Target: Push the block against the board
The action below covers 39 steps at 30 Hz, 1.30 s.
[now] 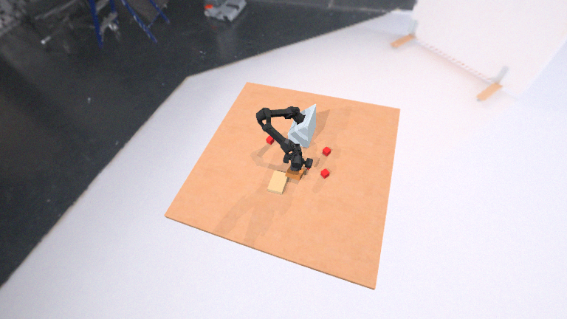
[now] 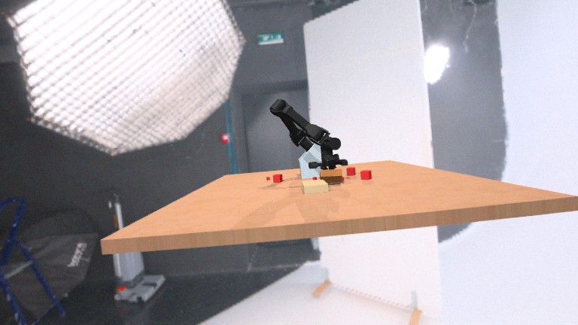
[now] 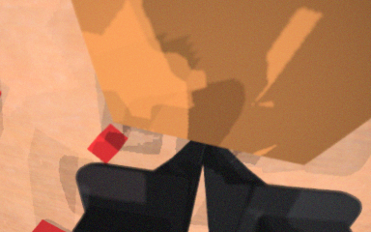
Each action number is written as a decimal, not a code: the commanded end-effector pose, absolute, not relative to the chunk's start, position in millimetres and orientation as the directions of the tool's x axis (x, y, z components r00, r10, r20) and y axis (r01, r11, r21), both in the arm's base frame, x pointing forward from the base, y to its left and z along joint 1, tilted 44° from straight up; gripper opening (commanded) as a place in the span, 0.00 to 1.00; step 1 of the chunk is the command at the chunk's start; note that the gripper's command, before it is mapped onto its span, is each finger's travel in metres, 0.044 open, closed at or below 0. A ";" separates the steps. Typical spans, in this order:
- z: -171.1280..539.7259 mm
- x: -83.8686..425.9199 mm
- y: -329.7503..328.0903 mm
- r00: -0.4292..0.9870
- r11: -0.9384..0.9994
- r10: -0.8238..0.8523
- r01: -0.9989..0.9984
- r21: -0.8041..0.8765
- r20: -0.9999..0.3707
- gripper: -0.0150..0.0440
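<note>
The square block (image 1: 294,174) (image 2: 331,174) is orange-brown and lies flat on the wooden table (image 1: 334,223) (image 2: 383,201). In the wrist view the block (image 3: 251,63) fills the upper part. The board (image 1: 277,182) (image 2: 314,186) is a pale tan slab beside the block, at its front left corner. I cannot tell whether they touch. My gripper (image 1: 297,168) (image 2: 328,168) (image 3: 205,138) is shut on nothing. Its fingertips are low, at the block's edge on the side away from the board. The board does not show in the wrist view.
Several small red cubes (image 1: 269,139) (image 1: 326,151) (image 1: 325,173) lie around the arm; they also show in the exterior view (image 2: 277,177) (image 2: 351,171) (image 2: 365,174). One red cube (image 3: 107,143) is close to my fingers. A pale blue wedge-shaped base (image 1: 303,127) (image 2: 305,167) stands behind.
</note>
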<state>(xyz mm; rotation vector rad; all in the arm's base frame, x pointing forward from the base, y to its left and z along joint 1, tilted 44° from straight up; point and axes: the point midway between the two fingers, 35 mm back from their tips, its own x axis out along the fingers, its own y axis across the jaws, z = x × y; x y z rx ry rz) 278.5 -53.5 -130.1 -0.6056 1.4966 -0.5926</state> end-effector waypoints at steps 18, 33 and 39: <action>-129.7 305.8 -53.9 0.001 0.720 -0.694 -0.007 -0.694 -0.720 0.25; -128.6 323.1 -54.6 0.001 0.720 -0.694 -0.007 -0.694 -0.720 0.25; -128.1 328.5 -54.9 0.002 0.720 -0.694 -0.006 -0.694 -0.720 0.25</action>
